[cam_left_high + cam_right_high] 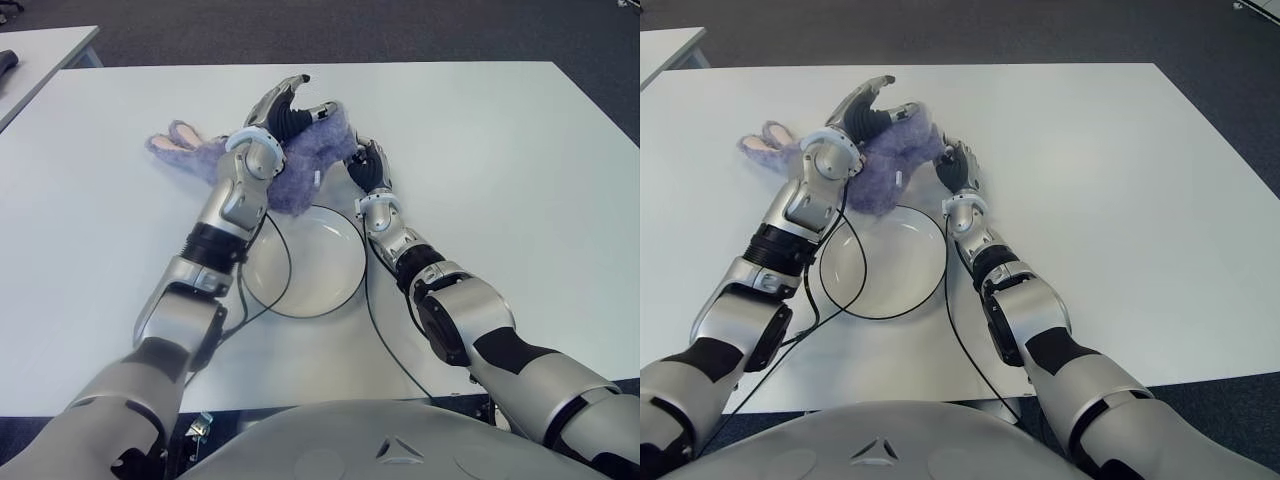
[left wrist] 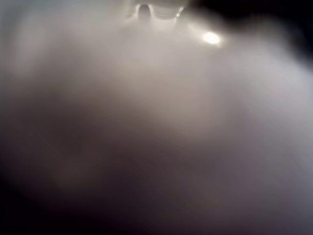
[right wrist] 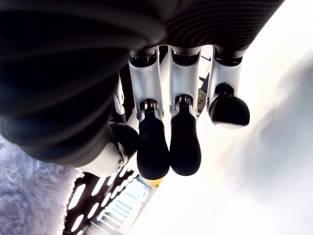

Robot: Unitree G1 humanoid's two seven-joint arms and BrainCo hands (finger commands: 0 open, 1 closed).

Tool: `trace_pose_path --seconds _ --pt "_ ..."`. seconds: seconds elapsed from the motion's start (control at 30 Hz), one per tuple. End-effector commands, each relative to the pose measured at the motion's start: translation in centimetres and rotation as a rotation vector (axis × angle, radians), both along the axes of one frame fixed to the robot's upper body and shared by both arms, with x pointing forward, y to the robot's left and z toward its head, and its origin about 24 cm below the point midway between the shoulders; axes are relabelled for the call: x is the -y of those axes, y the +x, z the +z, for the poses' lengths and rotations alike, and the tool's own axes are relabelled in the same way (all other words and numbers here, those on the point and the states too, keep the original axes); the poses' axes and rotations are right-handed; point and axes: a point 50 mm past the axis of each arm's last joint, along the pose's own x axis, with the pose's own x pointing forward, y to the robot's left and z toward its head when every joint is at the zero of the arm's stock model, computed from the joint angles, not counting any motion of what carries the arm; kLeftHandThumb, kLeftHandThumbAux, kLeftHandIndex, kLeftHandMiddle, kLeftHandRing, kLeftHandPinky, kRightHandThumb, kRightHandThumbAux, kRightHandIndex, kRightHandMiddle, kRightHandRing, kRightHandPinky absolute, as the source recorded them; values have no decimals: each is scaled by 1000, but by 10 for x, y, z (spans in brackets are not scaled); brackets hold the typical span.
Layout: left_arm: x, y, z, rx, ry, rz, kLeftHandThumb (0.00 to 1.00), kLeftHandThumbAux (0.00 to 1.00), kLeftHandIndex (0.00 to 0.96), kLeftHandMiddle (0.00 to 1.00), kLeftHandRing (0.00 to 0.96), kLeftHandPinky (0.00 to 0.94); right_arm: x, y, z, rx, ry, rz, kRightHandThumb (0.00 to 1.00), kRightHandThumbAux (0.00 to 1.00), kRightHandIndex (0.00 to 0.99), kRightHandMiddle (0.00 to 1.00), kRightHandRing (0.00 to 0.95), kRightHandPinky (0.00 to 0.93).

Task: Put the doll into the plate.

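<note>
The doll (image 1: 305,165) is a purple plush rabbit lying on the white table just behind the white plate (image 1: 335,285), its ears (image 1: 180,138) pointing left. My left hand (image 1: 290,105) lies over the top of the doll with its fingers spread and partly raised, gripping nothing. The left wrist view shows only a blur right against the camera. My right hand (image 1: 370,165) sits at the doll's right side, by the plate's far rim. In the right wrist view its fingers (image 3: 154,147) hang extended and relaxed beside the purple fur (image 3: 29,196).
Black cables (image 1: 285,265) from both arms loop over the plate and the table (image 1: 500,150) in front of it. A second table (image 1: 40,50) stands at the far left. Bare tabletop spreads to the right and left of the arms.
</note>
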Motion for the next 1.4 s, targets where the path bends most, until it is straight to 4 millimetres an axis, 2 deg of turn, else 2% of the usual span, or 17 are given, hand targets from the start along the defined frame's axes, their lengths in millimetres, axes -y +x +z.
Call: trace_pose_path --seconds 0.03,0.23,0.27,0.3,0.33,0.5,0.53,0.6,0.63,0.67,0.7,0.73,0.83,1.0,1.4 --pt "-18 -12 -17 -195 196 -60 92 253 26 92 94 157 -19 -64 -86 -389 -25 -1 702 732 411 756 816 841" --pt "-22 -16 -8 -288 237 -117 66 259 21 135 135 195 -19 -64 -86 -388 -30 0 703 732 411 756 814 833" --pt "-23 -16 -7 -329 230 -130 56 259 16 152 154 212 -20 -64 -86 -387 -32 1 702 732 411 750 808 825" --pt "-23 -16 -7 -359 225 -140 42 264 18 227 258 317 -20 -64 -86 -386 -33 1 703 732 411 749 807 825" --pt "-24 -17 -6 -391 211 -150 39 264 19 246 284 344 -20 -64 -85 -384 -33 1 703 732 411 748 807 825" --pt "-24 -18 0 -469 144 -175 27 274 31 275 315 376 -20 -64 -85 -372 -34 -3 704 731 411 749 808 829" --pt "-23 -18 3 -490 114 -183 27 281 46 274 312 360 -20 -64 -85 -369 -35 -3 704 731 411 750 809 831" --pt "-22 -20 8 -526 64 -197 26 286 53 215 241 276 -20 -64 -84 -365 -38 -2 705 731 412 750 809 832" --pt "-21 -20 9 -539 47 -201 25 291 47 157 175 201 -20 -64 -84 -365 -39 -2 705 731 412 751 809 831" --pt "-21 -22 12 -568 9 -207 25 292 46 147 164 189 -19 -64 -85 -373 -46 4 705 731 412 751 809 831" --pt "-20 -23 14 -589 -19 -212 24 306 20 71 87 114 -19 -64 -85 -378 -50 8 703 732 411 746 803 819" --pt "-20 -24 15 -603 -35 -214 23 310 13 52 68 95 -19 -64 -85 -382 -53 11 703 733 411 745 802 816" --pt "-20 -28 18 -629 -58 -224 13 330 2 36 49 78 -19 -64 -85 -381 -54 10 703 733 411 734 790 794" --pt "-17 -38 26 -644 -73 -241 10 361 0 6 14 56 -19 -64 -85 -375 -65 12 703 733 411 725 786 809" --pt "-9 -53 43 -595 -32 -274 0 373 0 0 0 17 -19 -65 -85 -360 -76 6 705 732 411 758 819 844"
